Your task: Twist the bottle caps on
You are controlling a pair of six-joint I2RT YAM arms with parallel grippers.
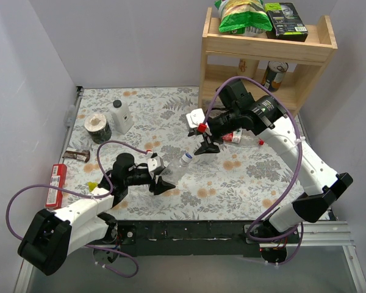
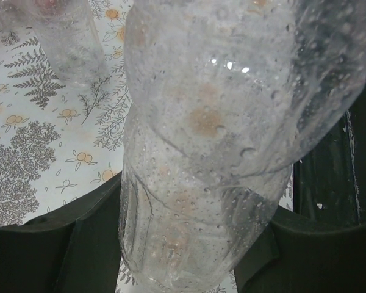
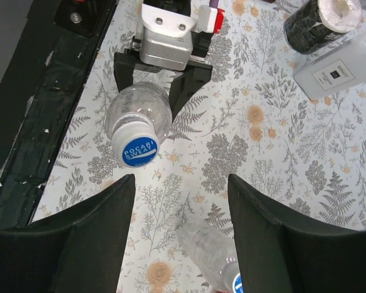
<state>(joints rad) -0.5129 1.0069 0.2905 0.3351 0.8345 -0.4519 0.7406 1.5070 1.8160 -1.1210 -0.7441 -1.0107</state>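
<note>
My left gripper (image 1: 163, 176) is shut on a clear bottle (image 1: 174, 167) and holds it on its side, neck towards the table's middle. The bottle fills the left wrist view (image 2: 201, 183) between the two fingers. A blue and white cap (image 3: 138, 150) sits on its neck. My right gripper (image 3: 180, 204) is open and empty, above that cap and apart from it. A second clear bottle (image 3: 210, 244) with a blue cap (image 3: 238, 284) lies under it. A clear bottle with a red label (image 1: 236, 137) lies behind the right arm.
A white opaque bottle (image 1: 121, 116) and a dark can (image 1: 98, 129) stand at the back left. A wooden shelf (image 1: 265, 49) stands at the back right. Snack packets (image 1: 58, 183) lie at the left edge. A black strip (image 3: 43, 122) runs along the near table edge.
</note>
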